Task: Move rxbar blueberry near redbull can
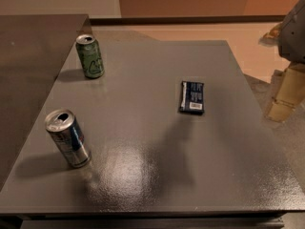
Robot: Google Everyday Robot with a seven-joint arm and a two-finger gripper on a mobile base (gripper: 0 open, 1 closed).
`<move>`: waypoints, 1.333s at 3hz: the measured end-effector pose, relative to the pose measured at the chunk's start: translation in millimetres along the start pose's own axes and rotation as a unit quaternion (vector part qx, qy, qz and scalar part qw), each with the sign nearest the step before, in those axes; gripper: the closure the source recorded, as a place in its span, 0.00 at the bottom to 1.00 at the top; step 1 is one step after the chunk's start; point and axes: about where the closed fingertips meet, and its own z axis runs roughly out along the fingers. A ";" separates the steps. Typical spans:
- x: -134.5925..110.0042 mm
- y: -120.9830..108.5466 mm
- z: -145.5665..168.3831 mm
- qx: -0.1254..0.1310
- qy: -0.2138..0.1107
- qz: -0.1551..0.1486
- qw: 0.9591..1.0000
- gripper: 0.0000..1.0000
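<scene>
Standing upright at the near left of the counter (pixel 157 185), the redbull can (pixel 67 138) shows its silver top and throws a shadow to the left. It is the fixed mark for this job, so there is no reason to touch it. Farther back on the same side the green can (pixel 89 56) also stands upright, well apart from the redbull can. It takes no part in the task and matters only as something not to mistake for the target. Right of centre the rxbar blueberry (pixel 192 97) lies flat with its long side running near to far and a white label patch at its near end. It is well apart from both cans, so I judge the move has not begun. Lying flat, it offers only thin edges, so a grasp would probably have to come from above, across its short width. At the right edge, beyond the counter's rim, the claw (pixel 285 99) hangs well apart from the bar. It holds neither task thing, since both rest on the counter, and it is wide open. The bar would need to travel left and nearer, ending beside the redbull can without toppling it.
</scene>
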 end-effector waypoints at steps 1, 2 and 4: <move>0.0 0.0 0.0 0.000 0.000 0.000 1.000 0.00; -3.6 -2.3 1.0 0.002 -0.003 0.010 1.000 0.00; -35.0 -19.2 36.7 0.001 -0.004 0.104 0.995 0.00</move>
